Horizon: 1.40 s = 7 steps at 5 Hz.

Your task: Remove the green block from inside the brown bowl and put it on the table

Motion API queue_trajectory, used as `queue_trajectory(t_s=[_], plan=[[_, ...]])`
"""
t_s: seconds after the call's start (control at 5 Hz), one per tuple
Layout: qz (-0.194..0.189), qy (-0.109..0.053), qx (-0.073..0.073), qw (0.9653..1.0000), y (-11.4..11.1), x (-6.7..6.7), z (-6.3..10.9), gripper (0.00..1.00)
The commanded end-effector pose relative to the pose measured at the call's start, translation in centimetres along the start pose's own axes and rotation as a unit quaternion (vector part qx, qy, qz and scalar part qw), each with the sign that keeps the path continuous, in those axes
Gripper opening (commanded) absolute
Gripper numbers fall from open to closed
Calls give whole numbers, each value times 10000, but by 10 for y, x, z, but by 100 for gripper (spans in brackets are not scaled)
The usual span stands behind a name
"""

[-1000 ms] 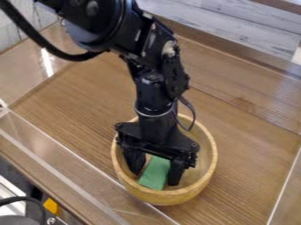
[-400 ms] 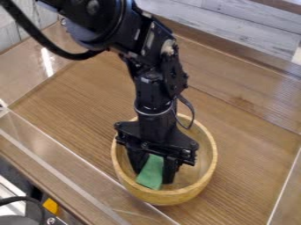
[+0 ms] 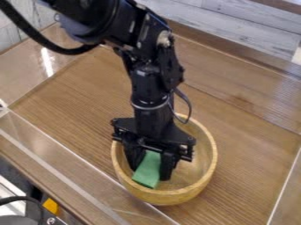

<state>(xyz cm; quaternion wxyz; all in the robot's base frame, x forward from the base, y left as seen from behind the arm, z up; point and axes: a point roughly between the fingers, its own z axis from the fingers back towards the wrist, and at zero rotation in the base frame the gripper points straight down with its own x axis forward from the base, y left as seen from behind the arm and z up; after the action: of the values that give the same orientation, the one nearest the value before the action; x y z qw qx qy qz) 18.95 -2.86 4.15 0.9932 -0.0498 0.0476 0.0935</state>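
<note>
Change: gripper [image 3: 148, 163] has narrowed since a second ago, jaws now clamped on the green block [image 3: 148, 170].
Block: inside the brown bowl [image 3: 202, 176], near the table [image 3: 83, 97] front edge.
Hidden: block's upper end, behind the fingers.

Table [image 3: 83, 101]: brown wood-grain top with darker streaks running along its length, seen from a raised corner angle. A bright glare patch lay on the surface toward the left edge. Clear acrylic walls [image 3: 47, 145] stood along the near and left edges, and a pale planked backdrop rose beyond the far edge.

Directly on the top: one brown bowl [image 3: 200, 180], round, deep, light tan wood with a thick rim, sitting upright near the front edge, right of centre, close to the near wall but apart from it. A soft shadow fell on the table around its base. No other loose item could be made out resting on the surface.
</note>
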Motion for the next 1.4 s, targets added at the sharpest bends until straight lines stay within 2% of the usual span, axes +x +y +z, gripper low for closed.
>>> queue_trajectory(t_s=[0.0,0.4,0.6,0.8,1.2], plan=[[33,-262,-128,9996,-1,9,19,0],[100,-391,-238,9989,3,15,43,0],[88,-538,-280,9981,6,20,60,0],[96,-721,-175,9972,18,29,70,0],[68,-1041,98,9945,36,43,69,0]])
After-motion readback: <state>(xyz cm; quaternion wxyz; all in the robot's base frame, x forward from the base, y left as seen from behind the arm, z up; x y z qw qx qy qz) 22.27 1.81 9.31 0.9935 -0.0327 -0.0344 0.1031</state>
